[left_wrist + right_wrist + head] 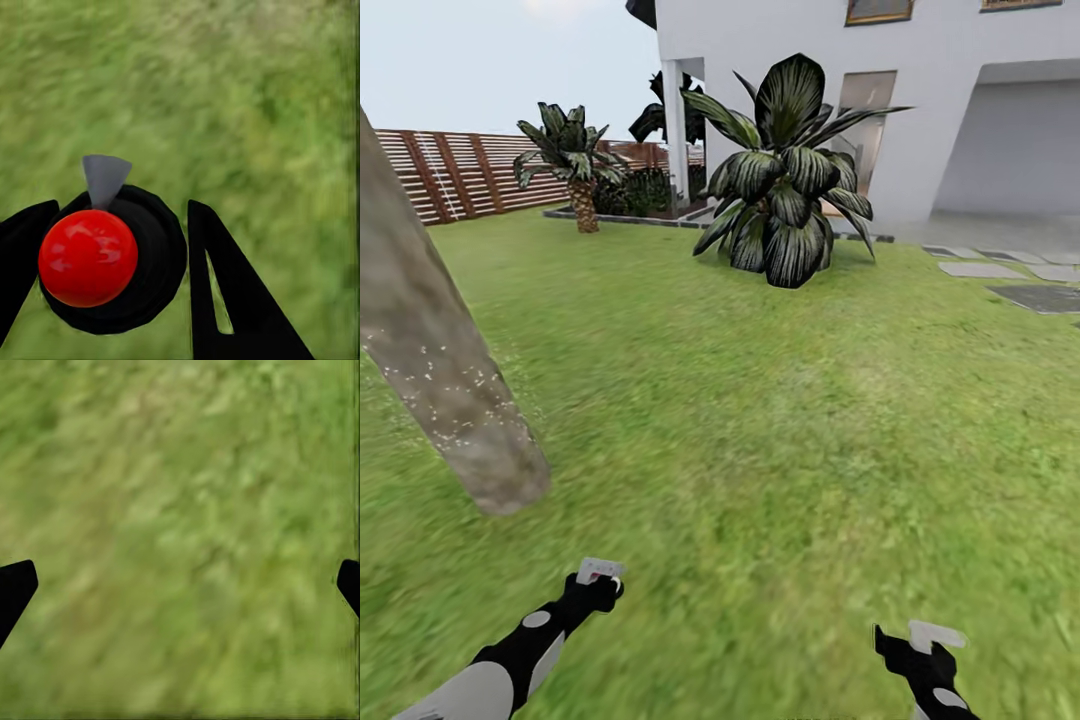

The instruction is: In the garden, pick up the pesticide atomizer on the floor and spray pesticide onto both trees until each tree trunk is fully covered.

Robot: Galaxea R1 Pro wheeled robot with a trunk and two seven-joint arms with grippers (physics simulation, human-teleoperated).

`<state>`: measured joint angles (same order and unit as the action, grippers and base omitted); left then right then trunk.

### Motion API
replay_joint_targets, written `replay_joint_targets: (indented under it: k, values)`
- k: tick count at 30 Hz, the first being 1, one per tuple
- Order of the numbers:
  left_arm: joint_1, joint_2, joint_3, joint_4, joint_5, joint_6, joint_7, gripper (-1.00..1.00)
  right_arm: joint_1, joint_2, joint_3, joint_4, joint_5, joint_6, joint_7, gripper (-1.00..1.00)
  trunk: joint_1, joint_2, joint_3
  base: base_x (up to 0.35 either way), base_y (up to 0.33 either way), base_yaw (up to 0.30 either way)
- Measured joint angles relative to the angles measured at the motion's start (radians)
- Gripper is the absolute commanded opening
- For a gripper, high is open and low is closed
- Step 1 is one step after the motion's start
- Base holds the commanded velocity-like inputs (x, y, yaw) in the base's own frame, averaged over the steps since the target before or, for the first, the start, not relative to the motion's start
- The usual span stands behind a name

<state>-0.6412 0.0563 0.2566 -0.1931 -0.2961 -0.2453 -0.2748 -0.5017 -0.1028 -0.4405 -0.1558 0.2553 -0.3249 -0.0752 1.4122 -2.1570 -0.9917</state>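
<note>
**Atomizer clamped in left gripper beside the tree trunk**

The left gripper (112, 262) pinches the pesticide atomizer (112, 259), whose red top and grey nozzle sit between the black fingers (225, 292), low over the grass (780, 450) just in front of the mottled tree trunk (435, 370). The right gripper (180, 577) hangs spread and empty, well to the right of that trunk.

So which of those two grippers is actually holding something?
The left gripper: it is shut on the pesticide atomizer, black with a red ball. The right gripper is open over bare grass.
</note>
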Motion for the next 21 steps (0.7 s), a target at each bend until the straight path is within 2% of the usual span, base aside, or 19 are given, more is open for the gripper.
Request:
replay_joint_targets:
  k: [4, 16, 21]
  values:
    - [0.000, 0.001, 0.000, -0.004, -0.001, 0.000, 0.000, -1.00, 0.000, -0.001, 0.000, -0.001, -0.001, 0.001, -0.001, 1.00, 0.000, 0.000, 0.002, -0.017, 0.000, -0.292]
    - [0.000, 0.004, -0.004, -0.005, 0.000, 0.000, -0.004, -1.00, 0.003, 0.000, 0.000, 0.001, -0.001, 0.001, 0.000, 1.00, 0.000, 0.000, 0.004, -0.325, -0.021, -0.292]
    - [0.000, 0.004, -0.003, -0.005, 0.000, 0.000, -0.012, -1.00, 0.005, 0.000, 0.000, 0.002, -0.001, 0.001, 0.000, 1.00, 0.000, 0.000, 0.004, -0.092, -0.062, -0.292]
